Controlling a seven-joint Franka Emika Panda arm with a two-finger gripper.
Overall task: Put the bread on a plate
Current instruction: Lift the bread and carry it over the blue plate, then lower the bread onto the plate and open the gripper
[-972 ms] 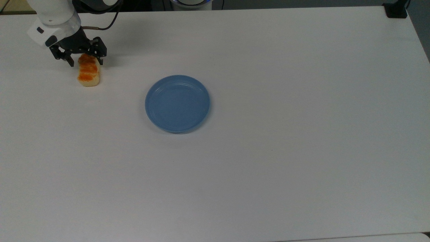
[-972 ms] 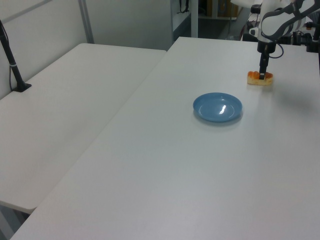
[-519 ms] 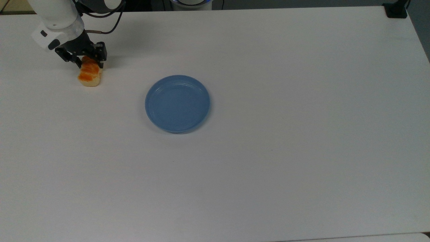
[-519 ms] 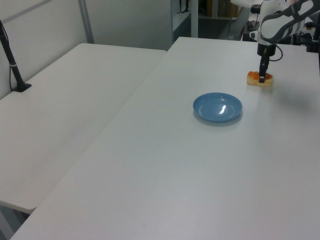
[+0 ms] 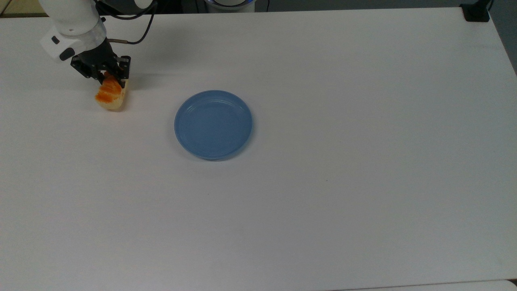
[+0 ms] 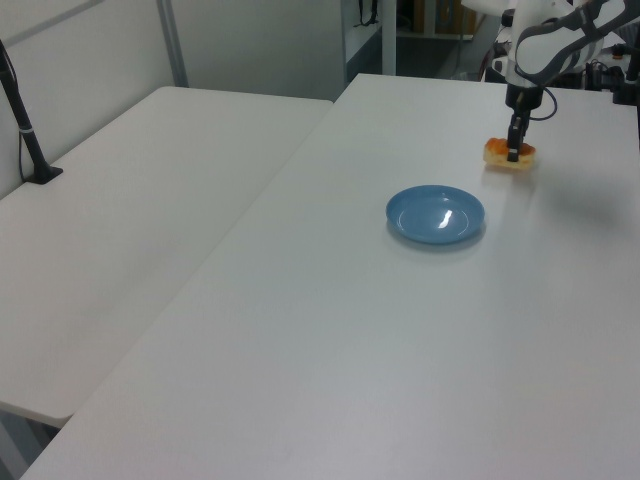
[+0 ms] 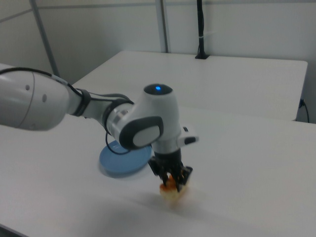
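The bread, a pale bun with orange stripes, rests tilted near the top view's far left, and my gripper is shut on its upper end. In the left view the gripper pinches the bread at the table's far right. The right view has the gripper pointing down with the bread between its fingers, on the tabletop. The light-blue plate lies bare to the bread's right in the top view. It shows again as the plate, partly behind my arm in the right view.
The white table stretches wide around the plate. A black clamp sits at its top-right corner in the top view. A second white table with a black post adjoins in the left view.
The gripper closed on the bread's end and tipped it up. Gripper and bread have shifted slightly toward the plate, to the right in the top view.
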